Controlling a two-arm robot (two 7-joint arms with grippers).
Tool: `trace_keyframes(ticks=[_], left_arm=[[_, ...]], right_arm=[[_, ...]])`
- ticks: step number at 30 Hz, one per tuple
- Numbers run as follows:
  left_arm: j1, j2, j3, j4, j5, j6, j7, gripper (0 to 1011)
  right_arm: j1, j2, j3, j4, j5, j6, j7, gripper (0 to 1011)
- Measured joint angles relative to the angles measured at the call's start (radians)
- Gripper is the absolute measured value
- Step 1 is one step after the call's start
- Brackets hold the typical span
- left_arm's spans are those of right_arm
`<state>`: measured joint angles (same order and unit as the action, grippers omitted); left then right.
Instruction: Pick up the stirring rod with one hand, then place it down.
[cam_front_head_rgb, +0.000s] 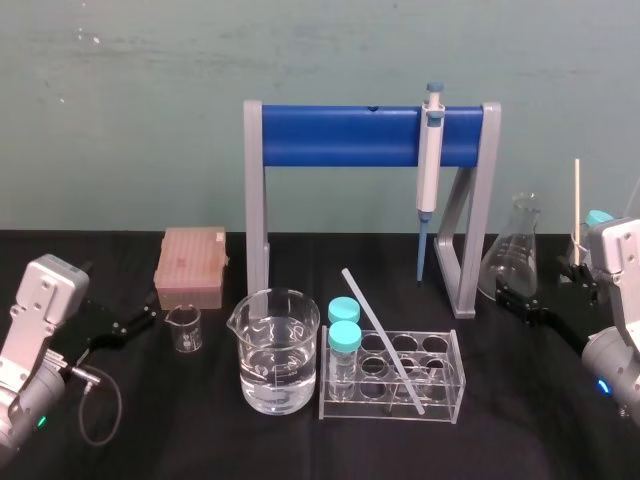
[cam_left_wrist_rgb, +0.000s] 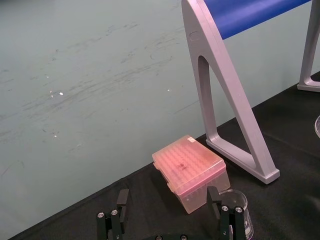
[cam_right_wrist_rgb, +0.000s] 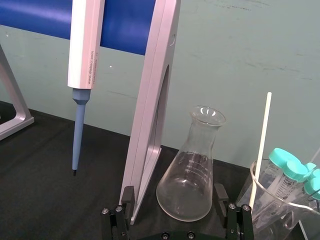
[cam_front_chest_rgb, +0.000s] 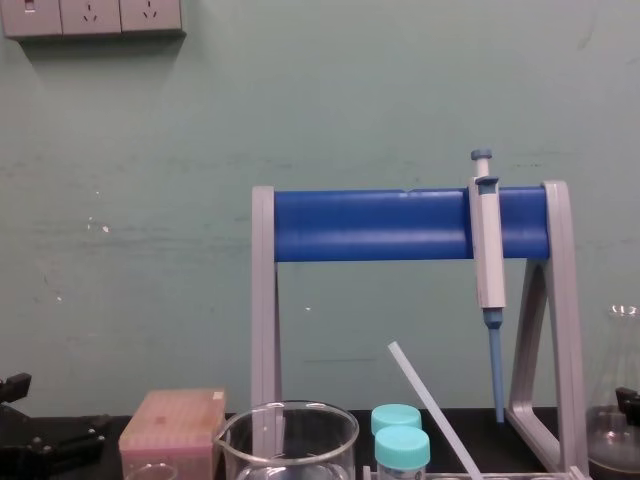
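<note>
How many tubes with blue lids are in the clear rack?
2. The back tube and the front tube stand at the rack's left end. None seem hidden.

Black table (cam_front_head_rgb: 200, 440): tip box (cam_front_head_rgb: 191, 267), small beaker (cam_front_head_rgb: 184, 328), large beaker (cam_front_head_rgb: 274, 352), tube rack (cam_front_head_rgb: 445, 365), stand (cam_front_head_rgb: 340, 137), flask (cam_front_head_rgb: 512, 255).

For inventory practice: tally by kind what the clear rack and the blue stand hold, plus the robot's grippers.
Teal-capped tubes: 2
Stirring rod: 1
Pipette: 1
Grippers (left gripper, right gripper, fingers open): 2
Total: 6
</note>
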<state>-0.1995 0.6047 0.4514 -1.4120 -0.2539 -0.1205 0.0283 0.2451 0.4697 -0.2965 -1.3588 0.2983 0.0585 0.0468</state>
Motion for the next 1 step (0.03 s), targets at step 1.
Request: trace_keyframes(ticks=[1], left_arm=[[0.000, 0.000, 0.000, 0.000, 0.000, 0.000, 0.000, 1000]], right_arm=[[0.000, 0.000, 0.000, 0.000, 0.000, 0.000, 0.000, 1000]])
